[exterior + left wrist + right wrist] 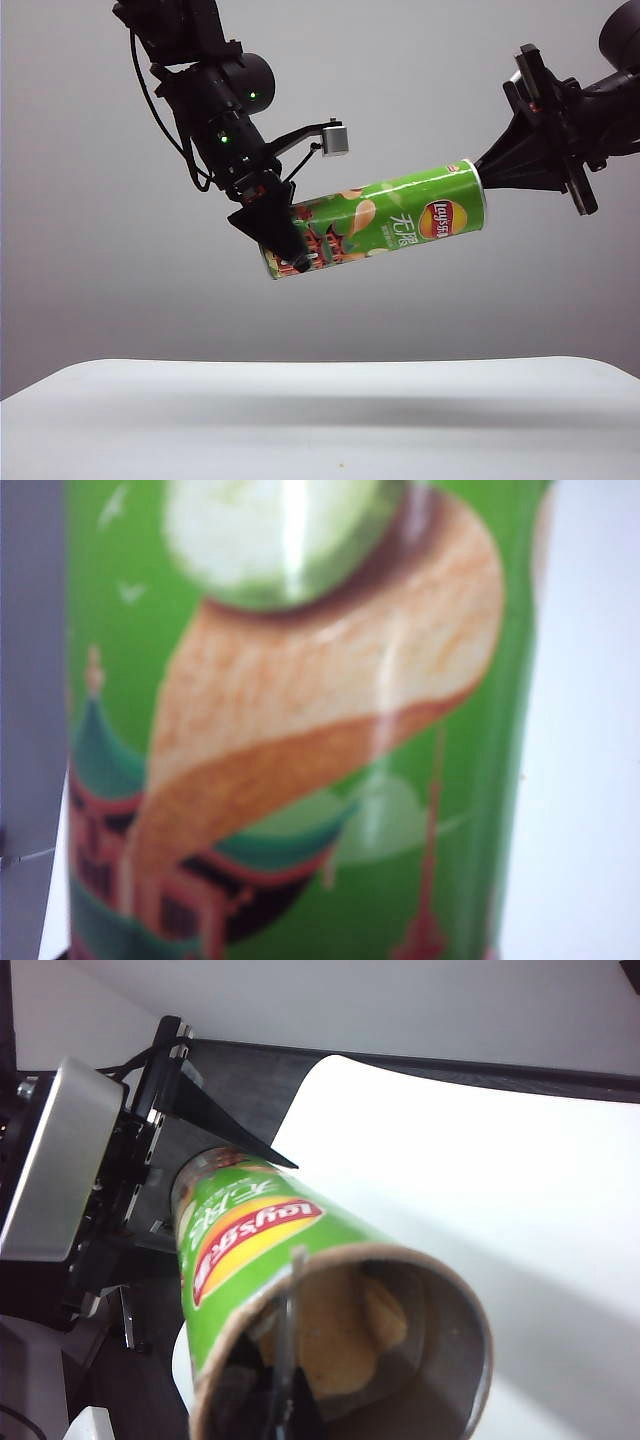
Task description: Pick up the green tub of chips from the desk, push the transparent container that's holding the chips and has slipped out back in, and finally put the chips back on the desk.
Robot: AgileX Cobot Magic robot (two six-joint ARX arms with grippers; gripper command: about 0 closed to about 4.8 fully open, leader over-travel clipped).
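1. High on the left of the exterior view, the left gripper (283, 232) reaches down and clamps the lower, red-patterned end of the green tub of chips (385, 218), its jaws spread wide around the can's body.
2. Its own wrist camera is filled by the can's green wall (300, 730) (a blurred chip picture and a red pagoda drawing), so the fingers are not visible there.
3. Held this way, the tub hangs in mid-air well above the desk (320, 420), tilted, with the logo end raised toward the right.
4. At that raised end sits the right gripper (485, 172), jaws closed together, its tip at the can's rim.
5. From the right wrist, the open mouth (380, 1340) shows the chips (335, 1335) inside; the transparent container cannot be made out.
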